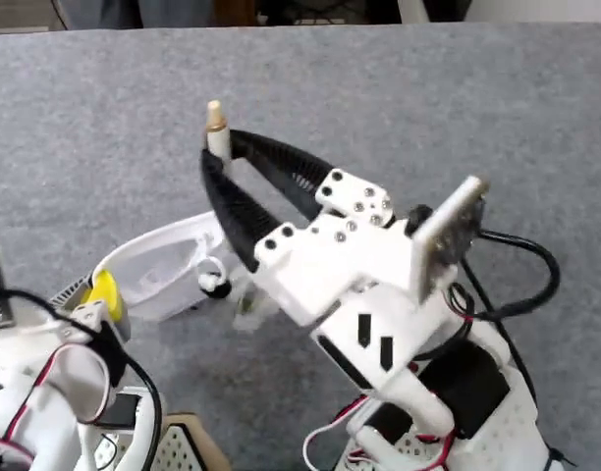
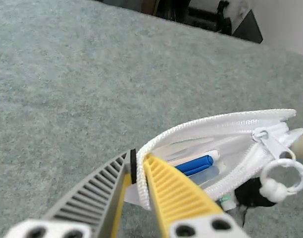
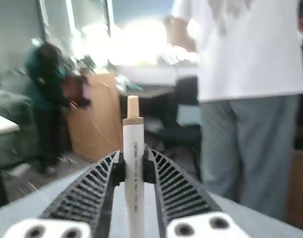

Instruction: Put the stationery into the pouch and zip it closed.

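Observation:
A clear pouch (image 1: 161, 257) with a white zipper is held open above the grey table. My left gripper (image 2: 136, 167) is shut on the pouch's rim at its near end, and its yellow finger (image 1: 104, 292) shows at the pouch's left end. Inside the pouch (image 2: 226, 134) lies a blue pen (image 2: 193, 164). The zipper pull with its ring (image 2: 285, 176) sits at the far end of the opening. My right gripper (image 1: 214, 159) is raised above the pouch's right end, tilted up and shut on a white pen (image 1: 217, 130) with a beige tip (image 3: 133, 148).
Grey felt covers the table (image 1: 428, 108) behind and to the right of the pouch. A small black object (image 2: 251, 192) lies beside the zipper ring. The arm bases (image 1: 448, 392) fill the near edge.

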### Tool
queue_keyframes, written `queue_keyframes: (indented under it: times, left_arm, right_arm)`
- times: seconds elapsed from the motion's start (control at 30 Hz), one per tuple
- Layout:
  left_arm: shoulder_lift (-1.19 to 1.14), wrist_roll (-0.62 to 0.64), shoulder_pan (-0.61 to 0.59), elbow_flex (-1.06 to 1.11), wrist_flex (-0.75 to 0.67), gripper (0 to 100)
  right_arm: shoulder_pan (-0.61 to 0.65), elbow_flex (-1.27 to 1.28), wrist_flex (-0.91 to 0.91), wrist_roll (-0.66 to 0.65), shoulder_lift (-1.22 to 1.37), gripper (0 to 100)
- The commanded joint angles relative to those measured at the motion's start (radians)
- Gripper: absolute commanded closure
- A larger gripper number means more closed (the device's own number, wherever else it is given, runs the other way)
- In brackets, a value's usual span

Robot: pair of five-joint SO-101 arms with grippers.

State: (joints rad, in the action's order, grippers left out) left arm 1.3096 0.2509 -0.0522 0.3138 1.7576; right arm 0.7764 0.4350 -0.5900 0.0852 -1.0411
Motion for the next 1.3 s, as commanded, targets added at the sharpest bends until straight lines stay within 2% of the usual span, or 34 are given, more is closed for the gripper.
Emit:
queue_keyframes:
  times: [0.0, 0.13, 0.3, 0.53, 1.03, 1.1, 1.27]
  left_arm:
    - [-0.014, -0.017, 0.012, 0.002, 0.002, 97]
    - [-0.014, -0.017, 0.012, 0.004, 0.000, 97]
    - [-0.014, -0.017, 0.012, 0.001, 0.000, 97]
    - [-0.014, -0.014, 0.005, 0.002, -0.002, 97]
    - [0.084, -0.015, 0.012, 0.008, -0.002, 97]
    - [0.084, -0.015, 0.012, 0.008, -0.002, 97]
    - [0.091, -0.017, 0.008, 0.025, -0.012, 97]
  right_arm:
    - [0.071, -0.010, 0.121, -0.020, -0.008, 98.7]
    - [0.161, -0.004, 0.207, -0.143, -0.007, 98.7]
    - [0.241, 0.064, 0.213, -0.210, -0.005, 98.7]
    - [0.253, 0.205, 0.354, -0.218, 0.005, 98.7]
    - [0.235, 0.343, 0.353, -0.216, -0.056, 98.1]
    - [0.235, 0.343, 0.353, -0.216, -0.058, 93.6]
    - [0.235, 0.335, 0.310, -0.216, -0.058, 70.1]
